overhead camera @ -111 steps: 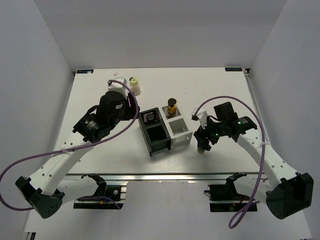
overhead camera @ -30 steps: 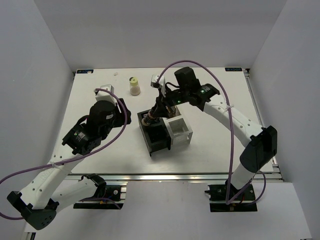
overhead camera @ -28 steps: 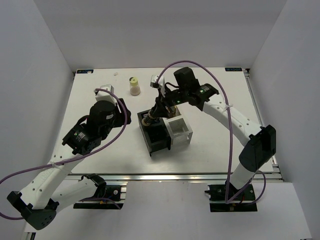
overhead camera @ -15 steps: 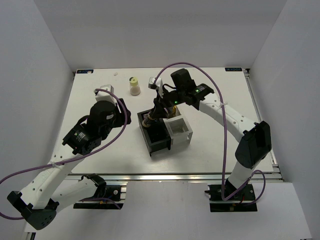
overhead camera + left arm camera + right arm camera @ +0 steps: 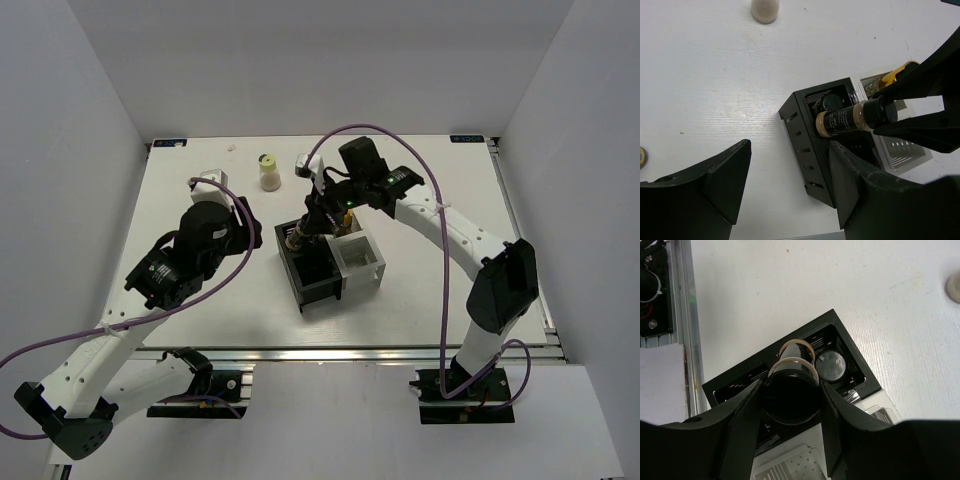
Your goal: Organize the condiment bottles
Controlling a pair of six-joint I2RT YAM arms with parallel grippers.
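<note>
Two of four stowed, by my read. Right jaws pinch a dark bottle [image 5: 842, 120], tilted over the black organizer [image 5: 800, 145], beside the stowed dark bottle [image 5: 830, 101]. Amber bottle [image 5: 897, 74] sits in the white organizer [image 5: 900, 152]. Cream bottle [image 5: 268, 173] stands on the bench [image 5: 430, 290], well beyond my spread, empty left jaws.

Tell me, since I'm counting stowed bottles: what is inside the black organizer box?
One black-capped bottle stands in its far cell. The right gripper holds a dark brown bottle tilted over the black organizer box; the cell beneath is mostly covered.
</note>
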